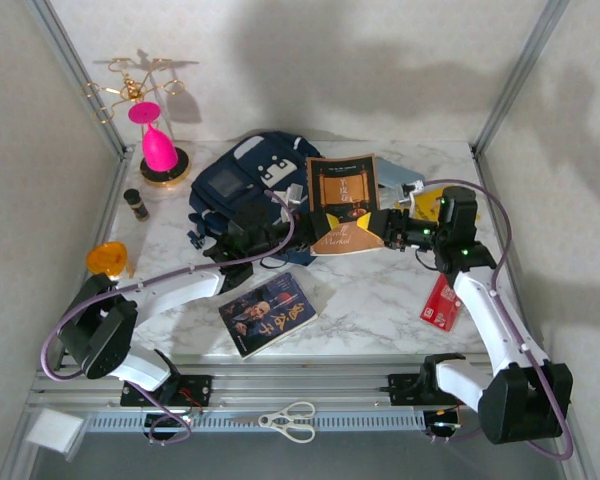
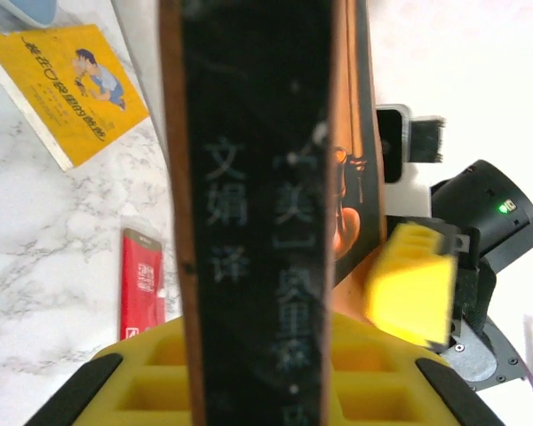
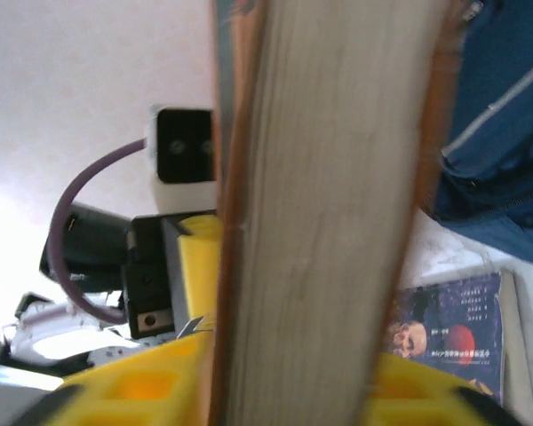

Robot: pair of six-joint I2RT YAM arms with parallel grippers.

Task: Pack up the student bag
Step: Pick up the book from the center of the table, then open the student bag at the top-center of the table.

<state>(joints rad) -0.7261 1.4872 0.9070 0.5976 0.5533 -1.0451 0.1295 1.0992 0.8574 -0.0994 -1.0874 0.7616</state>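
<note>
The student bag (image 1: 242,185), navy blue with a grey patch, lies at the back left of the marble table; its blue fabric (image 3: 497,133) also shows in the right wrist view. A brown-and-black book (image 1: 342,205) hangs just right of the bag, held from one side. My left gripper (image 1: 315,222) is shut on its spine side (image 2: 258,222), yellow pads pressed to both covers. My right gripper (image 1: 380,230) is closing on the page-edge side (image 3: 329,222). In each wrist view the book hides most of what lies behind it.
A dark blue book (image 1: 268,312) lies near the front edge. A red packet (image 1: 441,303) lies at the right, and a yellow book (image 2: 67,84) behind it. A pink vase (image 1: 160,150), a small dark bottle (image 1: 136,204) and an orange object (image 1: 108,258) stand at the left.
</note>
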